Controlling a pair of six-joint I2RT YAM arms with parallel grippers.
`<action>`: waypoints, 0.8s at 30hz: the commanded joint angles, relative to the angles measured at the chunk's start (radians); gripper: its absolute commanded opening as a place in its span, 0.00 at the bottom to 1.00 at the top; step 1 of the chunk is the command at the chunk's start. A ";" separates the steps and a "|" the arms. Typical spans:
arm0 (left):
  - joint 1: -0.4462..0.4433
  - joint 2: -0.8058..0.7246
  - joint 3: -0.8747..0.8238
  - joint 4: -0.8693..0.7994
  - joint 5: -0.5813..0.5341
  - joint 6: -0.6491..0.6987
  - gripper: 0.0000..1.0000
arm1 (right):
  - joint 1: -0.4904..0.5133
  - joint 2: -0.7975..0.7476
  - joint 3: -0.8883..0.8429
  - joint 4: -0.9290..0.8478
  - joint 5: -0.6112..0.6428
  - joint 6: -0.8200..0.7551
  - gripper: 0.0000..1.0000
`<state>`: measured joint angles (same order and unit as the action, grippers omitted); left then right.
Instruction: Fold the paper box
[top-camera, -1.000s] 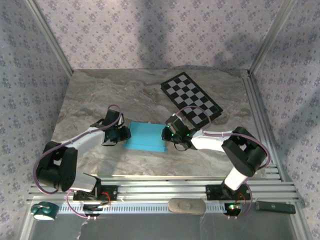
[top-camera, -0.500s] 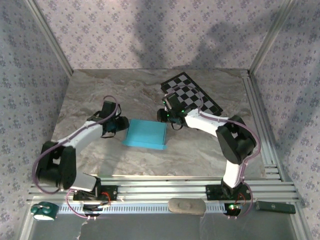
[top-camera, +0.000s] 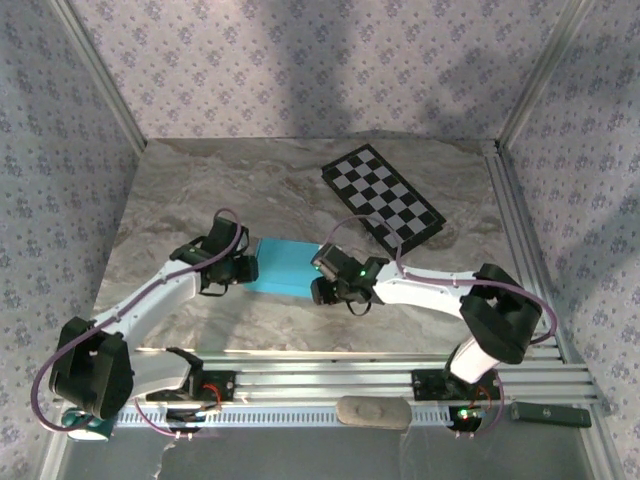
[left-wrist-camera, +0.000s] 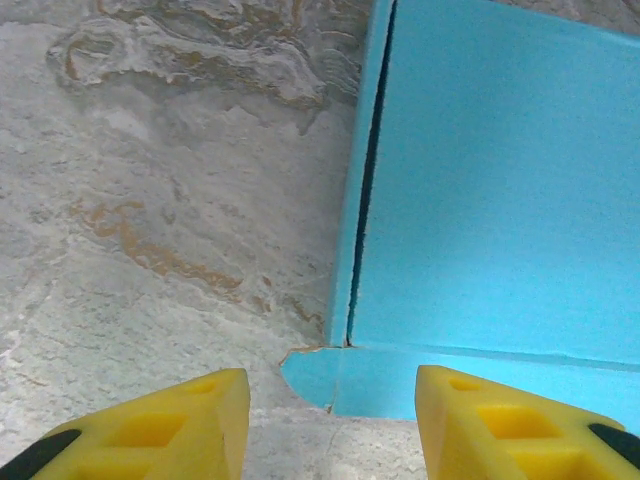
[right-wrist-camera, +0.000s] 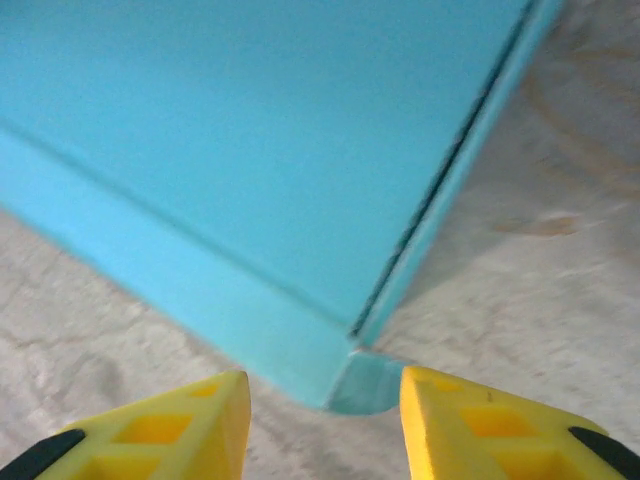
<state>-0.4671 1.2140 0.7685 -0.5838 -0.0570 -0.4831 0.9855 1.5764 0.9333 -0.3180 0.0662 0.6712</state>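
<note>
Hovering empty and spread, left fingers (left-wrist-camera: 150, 430) and right fingers (right-wrist-camera: 500, 425) each frame a corner of the box (top-camera: 288, 265), flat on the surface (top-camera: 200, 190); a clumsy nudge could spring its closed side flaps (left-wrist-camera: 357, 180).

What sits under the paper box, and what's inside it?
The paper box lies flat on the marbled table; bare tabletop shows around its corners. Its top panel is down, so the inside is hidden.

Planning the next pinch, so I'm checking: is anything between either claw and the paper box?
Nothing visible. The left claw and right claw, both open, each face a paper box corner, only table between.
</note>
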 joint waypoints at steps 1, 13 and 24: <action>-0.023 0.027 -0.010 -0.024 -0.006 -0.014 0.48 | 0.013 0.025 0.008 -0.002 0.042 0.104 0.46; -0.025 0.038 -0.132 0.138 0.047 -0.044 0.48 | 0.005 0.071 -0.022 0.070 0.024 0.115 0.46; -0.025 0.015 -0.162 0.177 0.066 -0.054 0.44 | -0.008 0.073 -0.033 0.087 0.013 0.117 0.44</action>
<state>-0.4866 1.2461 0.6064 -0.4232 -0.0116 -0.5247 0.9836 1.6436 0.9062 -0.2283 0.0875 0.7719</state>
